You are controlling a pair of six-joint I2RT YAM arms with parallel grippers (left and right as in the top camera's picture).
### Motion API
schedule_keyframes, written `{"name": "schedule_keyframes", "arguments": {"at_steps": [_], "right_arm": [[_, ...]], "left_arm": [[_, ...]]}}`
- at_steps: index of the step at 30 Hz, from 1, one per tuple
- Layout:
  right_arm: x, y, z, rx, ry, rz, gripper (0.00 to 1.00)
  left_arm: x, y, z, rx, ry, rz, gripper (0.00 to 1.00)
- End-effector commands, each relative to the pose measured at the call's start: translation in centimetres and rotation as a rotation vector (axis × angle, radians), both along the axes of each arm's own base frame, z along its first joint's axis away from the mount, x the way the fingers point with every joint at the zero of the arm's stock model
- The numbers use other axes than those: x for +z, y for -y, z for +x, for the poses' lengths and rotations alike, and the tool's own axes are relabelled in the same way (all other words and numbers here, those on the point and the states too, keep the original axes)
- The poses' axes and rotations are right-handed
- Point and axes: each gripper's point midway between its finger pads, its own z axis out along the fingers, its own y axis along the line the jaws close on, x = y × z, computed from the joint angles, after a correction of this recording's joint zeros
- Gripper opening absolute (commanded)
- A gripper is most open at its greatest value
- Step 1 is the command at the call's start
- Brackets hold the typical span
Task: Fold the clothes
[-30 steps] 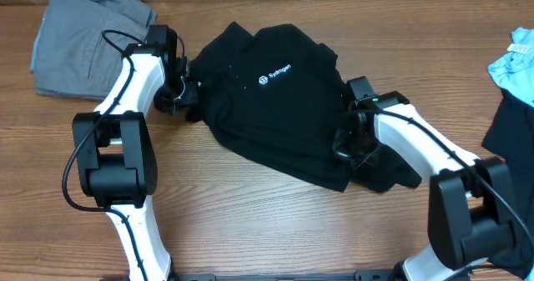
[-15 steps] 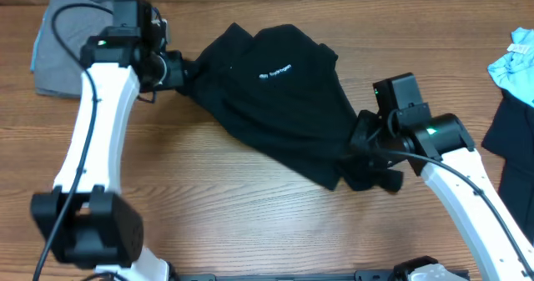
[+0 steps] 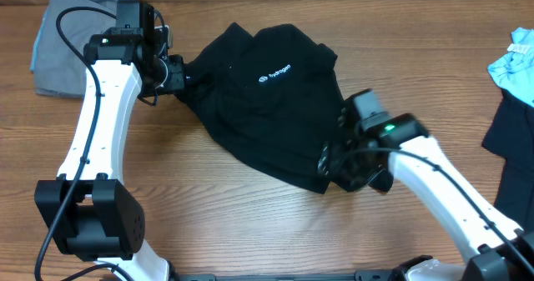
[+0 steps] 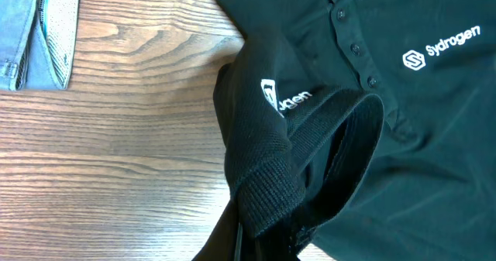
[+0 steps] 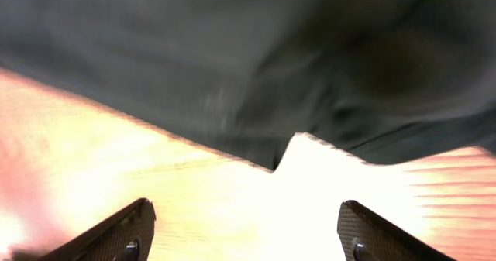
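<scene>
The clothes in play are a black short-sleeved shirt (image 3: 267, 106) with a white logo, lying crumpled on the wooden table. My left gripper (image 3: 178, 75) is at the shirt's left side, shut on the ribbed sleeve cuff (image 4: 267, 187), which bunches up over the jaws (image 4: 263, 245). At the shirt's lower right edge, my right gripper (image 3: 336, 166) stands open. In the right wrist view its fingertips (image 5: 124, 231) are wide apart with only bare wood between them (image 5: 252, 238). The shirt's hem (image 5: 256, 98) lies just ahead of them, apart.
A grey garment (image 3: 75, 39) lies at the back left, behind my left arm; its edge (image 4: 31, 29) shows in the left wrist view. A light blue garment (image 3: 513, 64) and a dark one (image 3: 511, 139) lie at the right edge.
My right gripper has opened, let go of the shirt's lower right edge and shifted left. My left arm swung up and back with the sleeve held, then stayed put.
</scene>
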Motion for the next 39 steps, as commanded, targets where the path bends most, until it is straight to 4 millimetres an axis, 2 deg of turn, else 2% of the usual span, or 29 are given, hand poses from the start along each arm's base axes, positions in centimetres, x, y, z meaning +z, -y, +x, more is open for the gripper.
{"name": "schedule_keyframes", "arguments": {"at_steps": [1, 8, 13, 18, 20, 23, 26, 33, 35, 39], "right_arm": [[-2.4, -0.7, -1.7, 0.083, -0.045, 0.003, 0.79], [-4.6, -0.8, -2.2, 0.083, -0.073, 0.008, 0.79], [-5.9, -1.9, -0.1, 0.084, -0.016, 0.04, 0.79], [-7.8, -2.2, 0.7, 0.081, -0.026, 0.033, 0.79], [-8.6, -2.2, 1.4, 0.078, -0.009, 0.021, 0.76], [-8.6, -2.2, 2.3, 0.075, 0.028, 0.013, 0.67], [-7.8, -2.4, 3.4, 0.069, 0.057, 0.008, 0.59], [-6.2, -2.2, 5.1, 0.053, 0.094, -0.031, 0.52], [-6.1, -2.2, 5.3, 0.042, 0.1, -0.038, 0.45], [-6.1, -2.1, 5.8, 0.031, 0.121, -0.047, 0.25]], "left_arm": [[-0.2, -0.5, 0.1, 0.015, -0.004, 0.008, 0.04], [-0.3, -0.7, -0.1, 0.021, -0.012, 0.024, 0.04], [-0.3, -0.9, -0.1, 0.023, -0.014, 0.032, 0.04], [-0.3, -0.9, -0.2, 0.024, -0.018, 0.033, 0.04], [-0.3, -0.9, -0.2, 0.024, -0.018, 0.033, 0.04], [-0.3, -1.2, -0.2, 0.03, -0.018, 0.045, 0.04], [-0.4, -1.5, -0.2, 0.036, -0.018, 0.067, 0.04], [-0.4, -1.7, -0.2, 0.039, -0.018, 0.075, 0.04], [-0.4, -1.7, -0.2, 0.04, -0.018, 0.076, 0.04], [-0.4, -1.8, -0.2, 0.04, -0.018, 0.079, 0.04]]}}
